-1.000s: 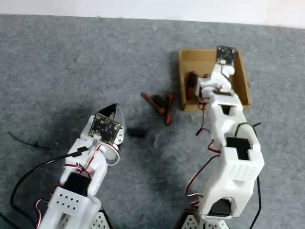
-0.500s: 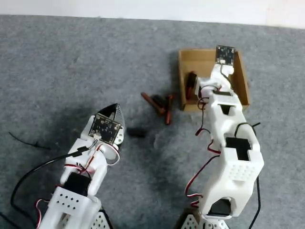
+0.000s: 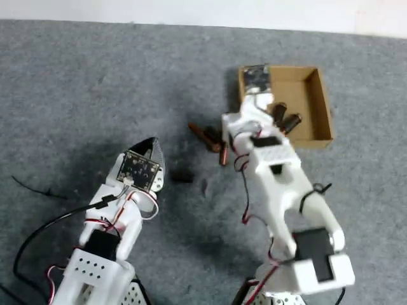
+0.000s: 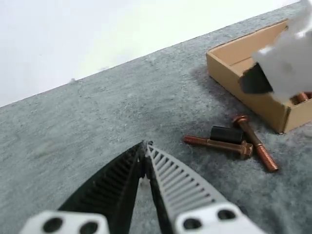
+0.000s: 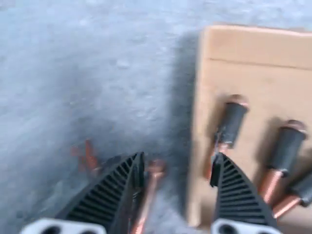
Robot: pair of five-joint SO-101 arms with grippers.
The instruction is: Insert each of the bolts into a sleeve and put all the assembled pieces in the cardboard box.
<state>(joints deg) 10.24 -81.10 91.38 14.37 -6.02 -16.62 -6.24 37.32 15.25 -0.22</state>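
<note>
My right claw (image 5: 178, 158) gapes astride the cardboard box (image 3: 324, 105) wall, upper right in the high view, with loose bolts (image 3: 205, 137) lying just left of it. Closing now risks pinching cardboard instead

Assembled pieces (image 3: 284, 118) — maybe three — in the box (image 3: 300, 86); bolts (image 4: 218, 145) left of it.

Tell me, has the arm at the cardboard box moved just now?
Yes. The right gripper swung left, from the middle of the cardboard box to its left wall, nearer the loose bolts.

Right arm (image 4: 291, 54) (blurred) hides part of the cardboard box (image 4: 229, 73).
</note>
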